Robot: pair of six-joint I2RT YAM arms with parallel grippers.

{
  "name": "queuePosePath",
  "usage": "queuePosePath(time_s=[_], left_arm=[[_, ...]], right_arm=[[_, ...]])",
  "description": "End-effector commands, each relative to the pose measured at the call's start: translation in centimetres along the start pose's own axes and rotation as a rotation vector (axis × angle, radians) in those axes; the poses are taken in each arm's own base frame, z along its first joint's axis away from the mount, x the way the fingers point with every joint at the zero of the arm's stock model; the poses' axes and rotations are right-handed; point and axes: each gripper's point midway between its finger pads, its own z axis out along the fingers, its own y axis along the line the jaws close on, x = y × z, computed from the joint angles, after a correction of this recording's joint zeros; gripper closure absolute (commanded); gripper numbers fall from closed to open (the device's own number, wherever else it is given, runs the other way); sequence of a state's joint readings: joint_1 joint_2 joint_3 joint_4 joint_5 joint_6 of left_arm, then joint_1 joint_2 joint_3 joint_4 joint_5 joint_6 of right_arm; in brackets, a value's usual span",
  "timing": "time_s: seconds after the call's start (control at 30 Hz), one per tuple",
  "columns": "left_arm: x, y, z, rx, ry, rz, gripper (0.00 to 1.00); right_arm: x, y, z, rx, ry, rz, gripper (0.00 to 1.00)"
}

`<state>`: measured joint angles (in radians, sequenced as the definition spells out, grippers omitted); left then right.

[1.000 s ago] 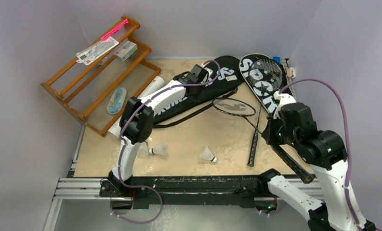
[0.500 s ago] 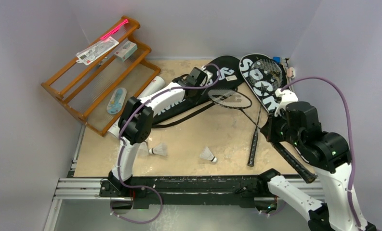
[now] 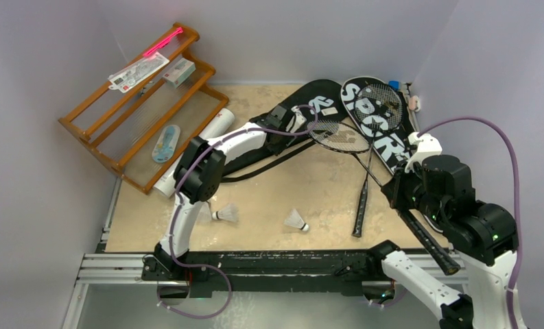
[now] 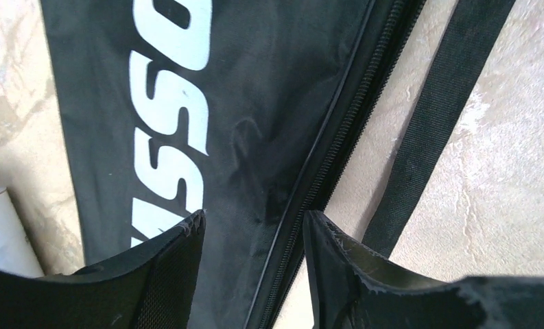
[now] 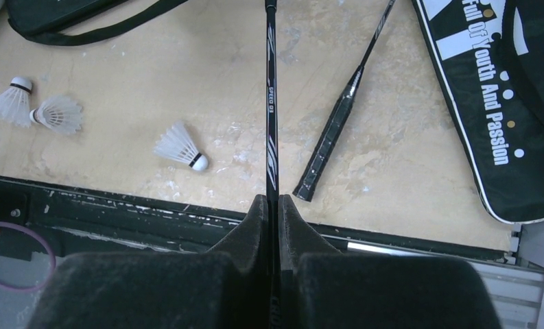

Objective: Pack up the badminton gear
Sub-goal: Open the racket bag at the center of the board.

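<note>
Over at the far middle of the table (image 3: 324, 199), the left fingers (image 4: 176, 253) stand apart over the left bag (image 4: 152, 103), its zipper showing between them. Only that wrist view shows the gap, and a corner of the tube (image 4: 1, 236). Near right, the right fingers (image 5: 252, 223) are clamped on one racket (image 5: 270, 103), its head out between the two bags. A second racket (image 3: 360, 205) lies with its head on the right bag (image 3: 392, 147). From above I count three shuttlecocks (image 3: 296, 220); the right wrist view shows three too.
</note>
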<state>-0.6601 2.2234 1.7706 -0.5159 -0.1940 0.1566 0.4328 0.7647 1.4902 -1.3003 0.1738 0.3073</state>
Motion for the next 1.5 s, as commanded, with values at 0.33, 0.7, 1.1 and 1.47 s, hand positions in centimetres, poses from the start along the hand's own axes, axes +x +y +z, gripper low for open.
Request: queuePosePath(time_s=[0.33, 0.7, 1.1, 1.47], left_arm=[[0.0, 1.0, 1.7, -0.052, 0.026, 0.013, 0.73], [-0.7, 3.3, 1.0, -0.185, 0.008, -0.017, 1.0], [-2.5, 4.5, -1.5, -0.224, -0.054, -0.082, 1.0], [-4.2, 5.2, -4.0, -0.231, -0.108, -0.147, 1.0]], right_arm=[[-1.0, -0.1, -0.4, 0.008, -0.047, 0.023, 1.0], [-0.9, 0.0, -0.4, 0.001, -0.045, 0.028, 1.0], [0.8, 1.2, 1.6, -0.058, 0.082, -0.058, 1.0], [1.6, 2.3, 3.6, -0.105, 0.127, -0.084, 1.0]])
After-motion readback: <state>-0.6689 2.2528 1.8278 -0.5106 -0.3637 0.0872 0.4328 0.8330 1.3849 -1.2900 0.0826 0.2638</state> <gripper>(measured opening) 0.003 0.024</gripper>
